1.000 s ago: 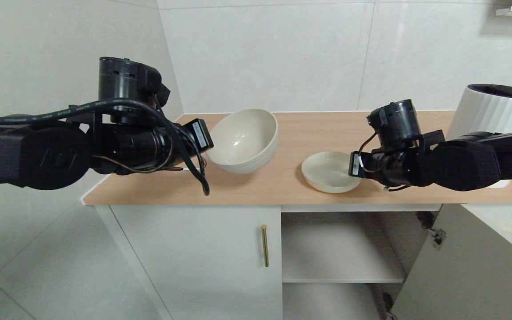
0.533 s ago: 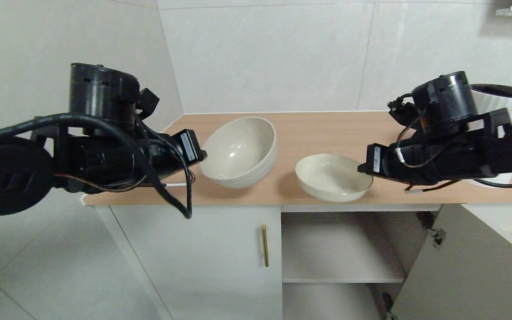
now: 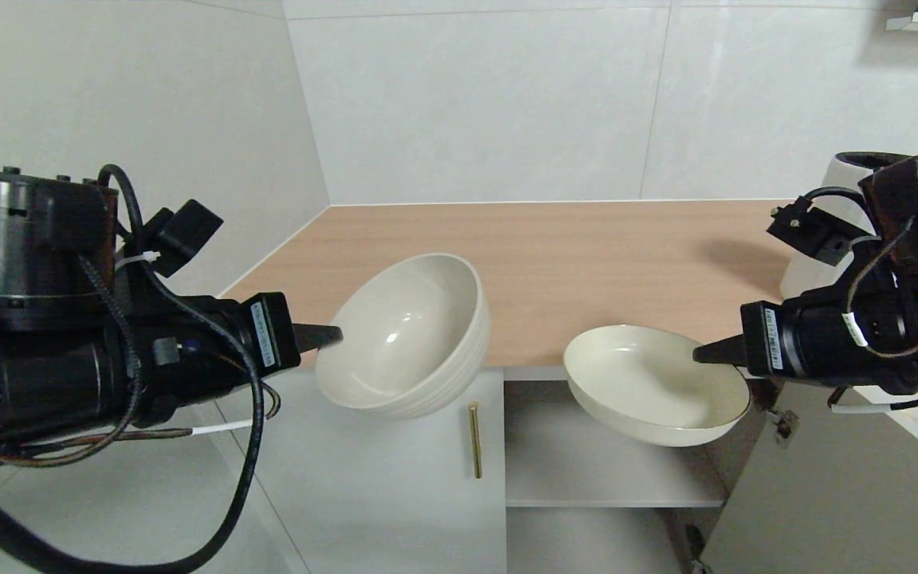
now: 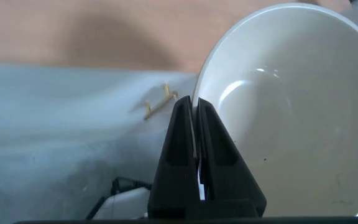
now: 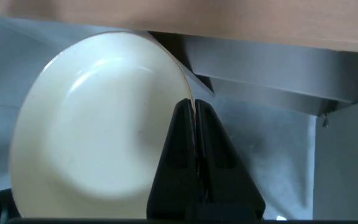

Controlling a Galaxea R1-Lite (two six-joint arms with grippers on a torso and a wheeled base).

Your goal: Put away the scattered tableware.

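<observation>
Wooden counter (image 3: 555, 263) over an open cupboard (image 3: 586, 462). My left claw (image 3: 331, 335) is pinching the deep bowl (image 3: 403, 335) by its rim, and my right claw (image 3: 702, 351) is pinching the shallow dish (image 3: 650, 383) likewise. Both are coming off the counter and past its front edge, probably shelf-bound.

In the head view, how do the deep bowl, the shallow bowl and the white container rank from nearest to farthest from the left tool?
1. Deep bowl: its rim is pinched in the left tool.
2. Shallow bowl: to the right, held by the right tool.
3. White container: far right, on the counter.
</observation>
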